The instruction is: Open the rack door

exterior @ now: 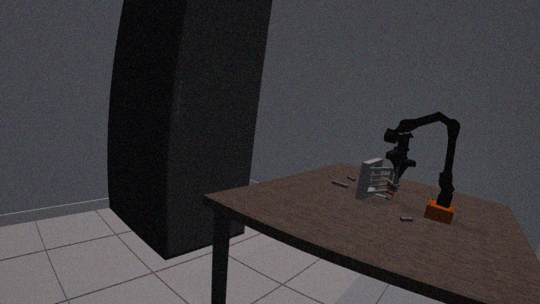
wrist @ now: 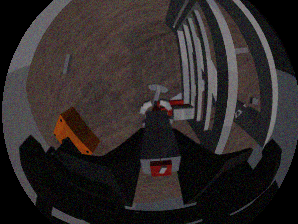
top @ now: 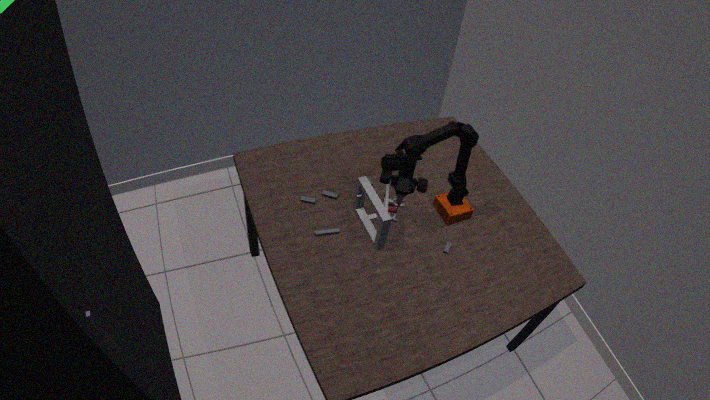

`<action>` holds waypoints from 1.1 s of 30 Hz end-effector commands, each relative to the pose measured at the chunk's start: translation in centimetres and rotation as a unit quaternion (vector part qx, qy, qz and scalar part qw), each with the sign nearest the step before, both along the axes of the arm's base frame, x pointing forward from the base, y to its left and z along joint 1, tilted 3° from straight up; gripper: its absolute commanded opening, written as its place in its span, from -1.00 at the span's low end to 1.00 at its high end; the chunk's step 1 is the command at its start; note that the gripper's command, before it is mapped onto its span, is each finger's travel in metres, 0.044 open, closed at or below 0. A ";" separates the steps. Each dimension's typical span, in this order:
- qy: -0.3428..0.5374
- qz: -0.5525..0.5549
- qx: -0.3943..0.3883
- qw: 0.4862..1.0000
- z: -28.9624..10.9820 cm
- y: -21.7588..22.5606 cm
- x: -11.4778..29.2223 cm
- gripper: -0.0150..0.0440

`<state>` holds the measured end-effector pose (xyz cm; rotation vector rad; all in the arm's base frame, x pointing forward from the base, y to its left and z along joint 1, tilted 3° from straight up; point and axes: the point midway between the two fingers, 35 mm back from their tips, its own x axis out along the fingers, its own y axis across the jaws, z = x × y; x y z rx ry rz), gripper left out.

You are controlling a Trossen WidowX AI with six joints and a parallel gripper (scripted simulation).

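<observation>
The grey rack frame [top: 382,234] [exterior: 363,180] stands upright on the table. Its pale slatted door [top: 387,195] [exterior: 382,168] [wrist: 186,65] stands out from the frame on the arm's side, partly open; the exact angle is hard to tell. The red and pale handle [top: 392,210] [exterior: 390,183] [wrist: 176,103] is at the door's free side, largely covered by the fingers. Its exact turn cannot be read. My gripper [top: 394,212] [exterior: 394,185] [wrist: 157,132] points down and is shut on the handle, close beside the slats.
The orange arm base [top: 452,210] [exterior: 439,213] [wrist: 75,131] stands on the table [top: 425,300] [exterior: 475,247]. A small grey block [top: 447,247] [exterior: 406,219] [wrist: 66,64] lies near it. Several grey pieces lie behind the frame, including a long one [top: 327,232] [exterior: 339,184].
</observation>
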<state>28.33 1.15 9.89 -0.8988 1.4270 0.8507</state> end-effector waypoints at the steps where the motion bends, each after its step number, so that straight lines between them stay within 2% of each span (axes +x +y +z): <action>1: -0.008 -0.043 0.001 0.999 0.0 0.5 -0.5 -0.42; 33: -0.015 -0.261 0.001 0.965 -0.2 6.1 -5.1 -0.42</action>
